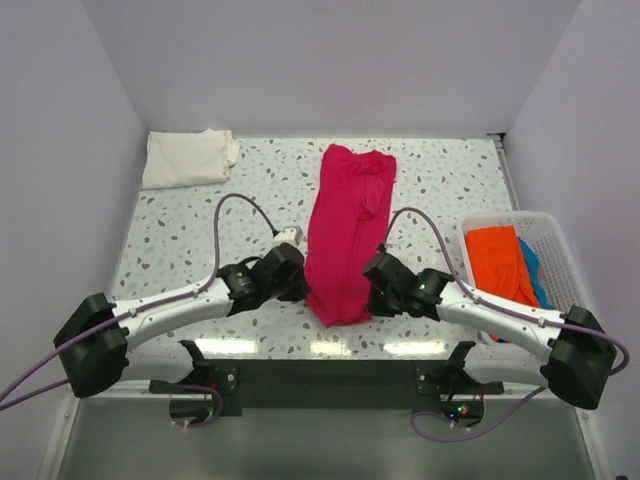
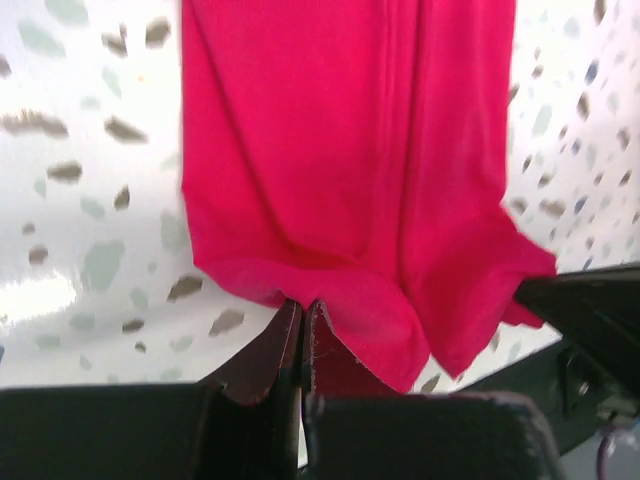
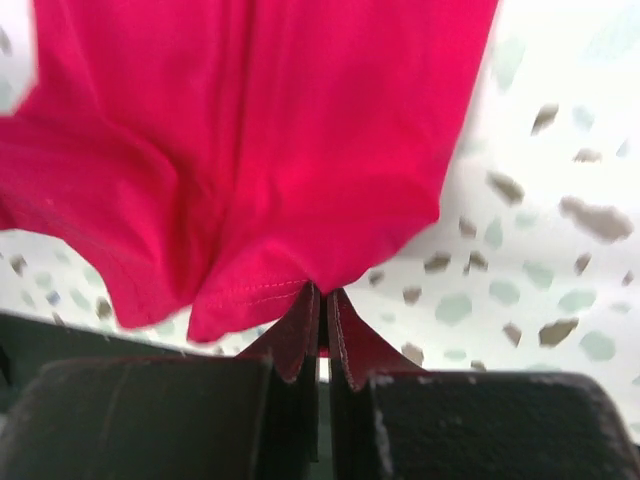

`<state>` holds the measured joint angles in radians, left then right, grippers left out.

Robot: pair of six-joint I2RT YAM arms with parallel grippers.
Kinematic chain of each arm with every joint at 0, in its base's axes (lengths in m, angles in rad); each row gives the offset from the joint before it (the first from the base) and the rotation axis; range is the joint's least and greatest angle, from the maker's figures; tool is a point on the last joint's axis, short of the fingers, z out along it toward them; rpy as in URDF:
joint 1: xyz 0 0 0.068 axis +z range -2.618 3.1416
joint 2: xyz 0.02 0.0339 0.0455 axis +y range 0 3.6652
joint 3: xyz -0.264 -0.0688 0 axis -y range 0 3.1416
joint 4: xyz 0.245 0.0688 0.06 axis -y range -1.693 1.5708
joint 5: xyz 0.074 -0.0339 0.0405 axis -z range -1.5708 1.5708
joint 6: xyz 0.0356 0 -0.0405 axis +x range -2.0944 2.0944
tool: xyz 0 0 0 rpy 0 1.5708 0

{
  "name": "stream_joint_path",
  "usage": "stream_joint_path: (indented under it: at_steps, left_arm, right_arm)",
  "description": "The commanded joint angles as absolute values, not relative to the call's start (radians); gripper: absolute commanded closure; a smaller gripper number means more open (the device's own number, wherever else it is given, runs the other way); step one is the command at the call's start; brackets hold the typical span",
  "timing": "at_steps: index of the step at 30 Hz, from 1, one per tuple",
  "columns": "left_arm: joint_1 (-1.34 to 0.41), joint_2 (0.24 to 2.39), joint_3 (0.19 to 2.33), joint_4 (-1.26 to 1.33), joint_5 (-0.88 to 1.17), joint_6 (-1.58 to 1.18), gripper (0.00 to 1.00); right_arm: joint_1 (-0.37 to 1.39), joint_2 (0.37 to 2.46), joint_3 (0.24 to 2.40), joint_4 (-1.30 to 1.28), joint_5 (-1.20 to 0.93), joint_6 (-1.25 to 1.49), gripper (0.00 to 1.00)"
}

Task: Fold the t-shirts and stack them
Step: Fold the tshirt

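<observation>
A magenta-red t-shirt (image 1: pixel 346 232) lies folded into a long strip down the middle of the table. My left gripper (image 1: pixel 304 288) is shut on its near left hem corner (image 2: pixel 300 290). My right gripper (image 1: pixel 366 292) is shut on its near right hem corner (image 3: pixel 322 282). Both pinch the near edge, lifted a little. A folded cream-white t-shirt (image 1: pixel 187 157) lies at the far left corner. An orange t-shirt (image 1: pixel 500 262) and a blue one (image 1: pixel 537 276) lie in the basket at the right.
The white plastic mesh basket (image 1: pixel 520 221) stands at the right edge of the speckled table (image 1: pixel 200 215). White walls enclose the far and side edges. The dark arm mount runs along the near edge.
</observation>
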<state>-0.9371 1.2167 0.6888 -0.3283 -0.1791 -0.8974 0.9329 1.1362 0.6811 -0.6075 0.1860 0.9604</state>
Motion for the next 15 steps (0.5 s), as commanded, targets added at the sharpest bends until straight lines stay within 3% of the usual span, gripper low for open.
stream_joint_path:
  at_steps: [1, 15]
  left_arm:
    - [-0.896, 1.316, 0.845, -0.293, -0.261, -0.851, 1.0]
    - [-0.721, 1.693, 1.147, -0.146, -0.31, -0.825, 1.0]
  right_arm:
    - [0.87, 1.201, 0.811, -0.634, 0.353, 0.873, 1.0]
    - [0.559, 1.463, 0.989, -0.379, 0.312, 0.732, 1.0]
